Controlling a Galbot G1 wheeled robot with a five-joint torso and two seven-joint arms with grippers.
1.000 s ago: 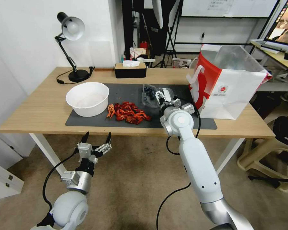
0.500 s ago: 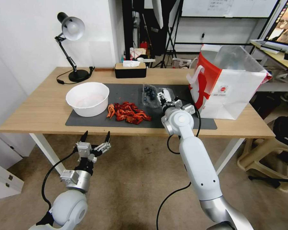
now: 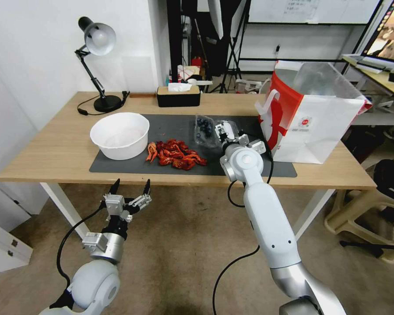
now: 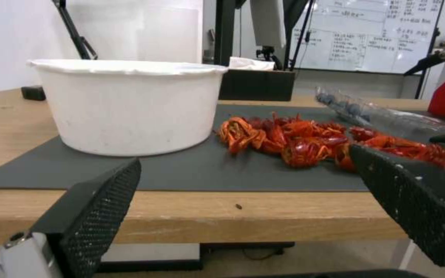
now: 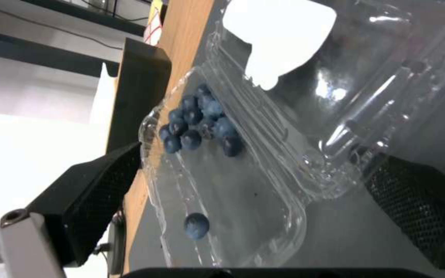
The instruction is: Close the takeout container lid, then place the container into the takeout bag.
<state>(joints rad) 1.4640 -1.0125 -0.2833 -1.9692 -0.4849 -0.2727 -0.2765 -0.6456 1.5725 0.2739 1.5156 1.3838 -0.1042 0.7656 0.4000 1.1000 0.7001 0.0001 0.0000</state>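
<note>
Since a second ago: right arm edged forward. Right gripper (image 5: 243,216), fingers apart, straddles the small clear plastic clamshell takeout container (image 3: 204,130), open on the bench's dark mat, clear hinged lid (image 3: 226,130) on the big white-and-red paper takeout bag (image 3: 313,118) side. Left gripper (image 3: 131,188) parked low, fingers apart, farther off.

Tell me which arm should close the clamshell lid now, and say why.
Right. The right tool is open around the takeout container on the mat, its lid lying open beside the blueberries. The left tool hangs open below the table's front edge, far off.
</note>
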